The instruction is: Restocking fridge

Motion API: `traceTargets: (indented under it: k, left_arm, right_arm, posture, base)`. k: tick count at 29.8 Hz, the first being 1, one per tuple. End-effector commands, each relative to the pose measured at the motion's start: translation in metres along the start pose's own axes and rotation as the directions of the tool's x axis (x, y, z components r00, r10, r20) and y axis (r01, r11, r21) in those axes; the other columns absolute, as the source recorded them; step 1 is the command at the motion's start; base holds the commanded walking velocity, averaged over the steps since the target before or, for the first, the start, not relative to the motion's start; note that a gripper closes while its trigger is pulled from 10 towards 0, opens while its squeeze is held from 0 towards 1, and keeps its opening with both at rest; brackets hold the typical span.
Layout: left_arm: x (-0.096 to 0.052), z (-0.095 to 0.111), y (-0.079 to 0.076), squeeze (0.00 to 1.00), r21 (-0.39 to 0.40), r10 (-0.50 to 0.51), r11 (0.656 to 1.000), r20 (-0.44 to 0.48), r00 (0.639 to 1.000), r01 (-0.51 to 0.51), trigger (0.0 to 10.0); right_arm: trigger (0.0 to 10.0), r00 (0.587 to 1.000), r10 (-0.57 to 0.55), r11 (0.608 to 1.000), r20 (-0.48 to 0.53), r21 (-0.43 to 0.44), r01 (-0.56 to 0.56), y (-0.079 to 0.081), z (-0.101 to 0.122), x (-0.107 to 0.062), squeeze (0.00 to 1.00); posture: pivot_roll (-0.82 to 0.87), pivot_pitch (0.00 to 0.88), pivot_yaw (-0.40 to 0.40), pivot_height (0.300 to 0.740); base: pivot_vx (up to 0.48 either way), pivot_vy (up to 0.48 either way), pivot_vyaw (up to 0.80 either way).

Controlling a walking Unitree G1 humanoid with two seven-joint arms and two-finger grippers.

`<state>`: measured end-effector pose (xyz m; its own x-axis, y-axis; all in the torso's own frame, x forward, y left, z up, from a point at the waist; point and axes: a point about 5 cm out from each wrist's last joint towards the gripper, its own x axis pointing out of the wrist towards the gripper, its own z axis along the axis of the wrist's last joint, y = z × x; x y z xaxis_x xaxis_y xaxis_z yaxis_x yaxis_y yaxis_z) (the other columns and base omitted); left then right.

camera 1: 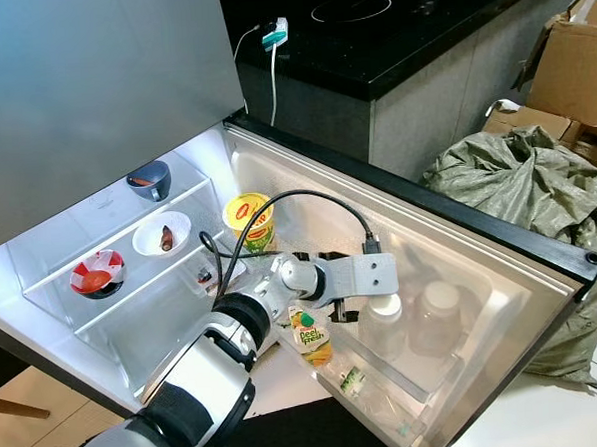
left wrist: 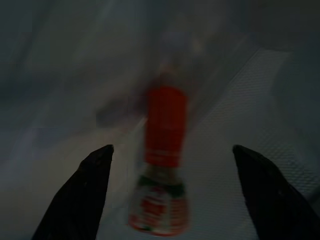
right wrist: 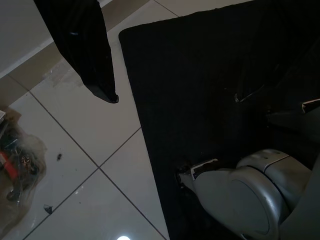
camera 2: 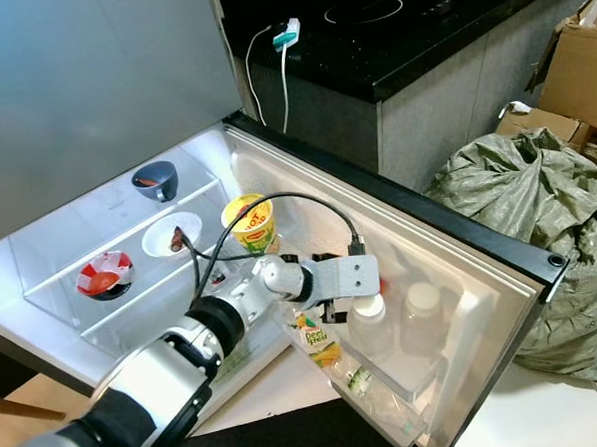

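Inside the open fridge door shelf (camera 1: 457, 375), left gripper (left wrist: 170, 190) with fingers spread wide around a red-capped bottle (left wrist: 162, 185), juice bottle (camera 1: 310, 335) just beside, right gripper (right wrist: 95, 75) hanging over floor tiles, jaws' state unclear.

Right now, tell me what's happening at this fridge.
The robot is restocking the open fridge. Its left arm reaches into the door shelf, where the left gripper sits open around a red-capped bottle; in that dark, blurred wrist view the fingers are not touching it. A juice bottle and two white-capped clear bottles already stand in the door shelf. A yellow cup and small bowls sit inside the fridge. The right gripper hangs idle over the tiled floor.
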<state>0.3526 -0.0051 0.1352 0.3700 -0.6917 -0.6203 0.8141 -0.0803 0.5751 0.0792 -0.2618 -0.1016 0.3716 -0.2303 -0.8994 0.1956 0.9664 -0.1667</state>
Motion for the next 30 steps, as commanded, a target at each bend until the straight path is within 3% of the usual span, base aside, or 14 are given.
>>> traceTargets:
  k: [1,2,5,11,18,25,30]
  left_arm:
    - [0.003,-0.033,-0.028,1.0,-0.004,-0.107,0.994,-0.155,0.982,0.108,10.0]
    - [0.003,-0.034,-0.029,0.0,0.022,-0.111,0.993,-0.171,0.979,0.117,10.0]
    - [0.003,-0.037,-0.032,0.0,0.082,-0.113,0.988,-0.213,0.97,0.133,10.0]
    - [0.002,-0.042,-0.034,0.0,0.104,-0.114,0.984,-0.245,0.963,0.143,10.0]
    - [-0.001,-0.048,-0.031,0.0,-0.007,-0.095,0.995,-0.235,0.967,0.096,10.0]
    - [-0.004,-0.042,-0.022,0.0,-0.244,-0.048,0.97,-0.098,0.994,0.022,10.0]
    - [-0.008,-0.043,-0.018,0.0,-0.292,-0.044,0.956,-0.078,0.996,0.019,10.0]
  right_arm:
    - [10.0,1.0,0.007,1.0,-0.016,0.02,-0.006,0.004,-0.008,-0.001,0.0]
    - [10.0,1.0,0.006,1.0,-0.016,0.023,-0.006,0.004,-0.008,-0.001,0.0]
    - [10.0,1.0,0.004,1.0,-0.018,0.027,-0.004,0.003,-0.009,-0.002,0.0]
    - [10.0,1.0,0.003,1.0,-0.018,0.029,-0.002,0.003,-0.01,-0.002,0.0]
    - [10.0,1.0,0.001,1.0,-0.016,0.03,-0.001,0.001,-0.011,-0.002,0.0]
    - [10.0,1.0,0.002,1.0,-0.017,0.027,-0.002,0.0,-0.011,-0.002,0.0]
    - [10.0,1.0,0.002,1.0,-0.014,0.018,-0.002,-0.001,-0.008,-0.002,0.0]
  posture:
    - [-0.28,0.173,0.149,0.74]
    - [-0.28,0.174,0.15,0.74]
    - [-0.28,0.177,0.152,0.74]
    - [-0.28,0.178,0.153,0.74]
    - [-0.29,0.183,0.152,0.74]
    - [-0.29,0.178,0.145,0.74]
    - [-0.29,0.174,0.139,0.74]
  base:
    - [0.0,0.0,0.0]
    - [0.0,0.0,0.0]
    - [0.0,0.0,0.0]
    - [0.0,0.0,0.0]
    - [0.0,0.0,0.0]
    - [0.0,0.0,0.0]
    - [0.0,0.0,0.0]
